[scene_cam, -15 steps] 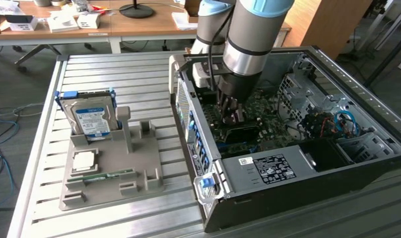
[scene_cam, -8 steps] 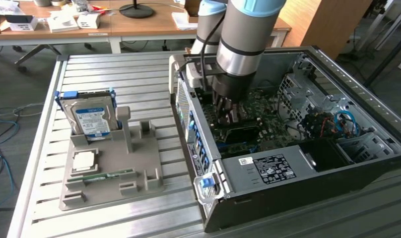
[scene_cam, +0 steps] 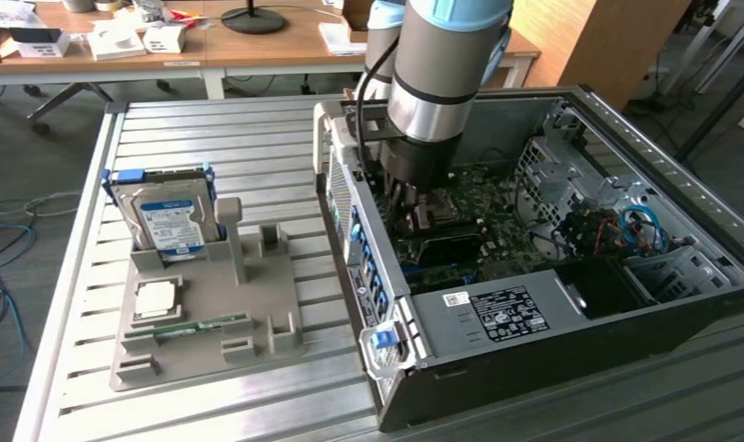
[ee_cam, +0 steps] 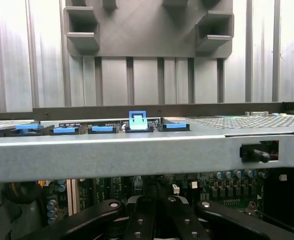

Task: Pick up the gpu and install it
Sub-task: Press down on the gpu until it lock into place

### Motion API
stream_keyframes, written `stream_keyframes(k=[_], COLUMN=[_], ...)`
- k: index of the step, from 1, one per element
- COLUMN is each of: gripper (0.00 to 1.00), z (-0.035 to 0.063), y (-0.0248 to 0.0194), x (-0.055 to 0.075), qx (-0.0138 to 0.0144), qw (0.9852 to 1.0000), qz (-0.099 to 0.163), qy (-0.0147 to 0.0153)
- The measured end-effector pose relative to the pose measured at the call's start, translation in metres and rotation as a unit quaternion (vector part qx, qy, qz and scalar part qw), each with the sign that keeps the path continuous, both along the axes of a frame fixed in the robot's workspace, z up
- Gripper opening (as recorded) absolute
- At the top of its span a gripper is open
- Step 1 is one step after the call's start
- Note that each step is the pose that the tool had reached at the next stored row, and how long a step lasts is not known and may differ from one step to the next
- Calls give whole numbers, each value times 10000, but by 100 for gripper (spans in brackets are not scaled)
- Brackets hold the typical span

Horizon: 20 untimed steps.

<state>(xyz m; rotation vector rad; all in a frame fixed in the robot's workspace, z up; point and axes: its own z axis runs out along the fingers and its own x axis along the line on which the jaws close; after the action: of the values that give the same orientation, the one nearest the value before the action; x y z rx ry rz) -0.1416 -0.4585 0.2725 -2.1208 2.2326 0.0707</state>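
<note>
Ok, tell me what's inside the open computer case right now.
Inside the computer case lies the green motherboard, with red and blue cables nearby. The arm reaches down into it and covers the board beneath, so whether the gpu is seated cannot be seen.

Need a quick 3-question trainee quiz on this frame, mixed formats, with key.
1. True or false: the hard drive stands upright in the grey holder.
2. Where is the tool? A) above the grey holder B) down inside the open computer case, over the motherboard C) over the wooden desk
3. In the wrist view, what colour are the clips along the case's edge?

Key: 1 true; 2 B; 3 blue.
</note>
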Motion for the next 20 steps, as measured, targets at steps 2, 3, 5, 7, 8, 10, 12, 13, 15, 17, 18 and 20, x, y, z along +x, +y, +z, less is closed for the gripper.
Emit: stream_keyframes(k=[2,3,5,7,8,10,12,13,15,17,18,20], gripper=[11,11,11,11,11,11,11,11,11,11,11,11], z=[2,8,8,8,9,9,8,7,6,1,-2,-7], y=[-1,-1,-1,-1,-1,-1,-1,-2,-5,-7,-7,-9], x=[0,0,6,49,77,141,207,237,290,348,377,435], qx=[0,-1,0,0,-1,1,2,2,1,2,2,1], qw=[10000,10000,10000,10000,10000,10000,10000,10000,10000,10000,10000,10000], qz=[-1,-2,-3,-4,-4,-4,-4,-4,-3,-4,-4,-4], qy=[0,1,0,2,5,11,18,22,28,32,34,36])
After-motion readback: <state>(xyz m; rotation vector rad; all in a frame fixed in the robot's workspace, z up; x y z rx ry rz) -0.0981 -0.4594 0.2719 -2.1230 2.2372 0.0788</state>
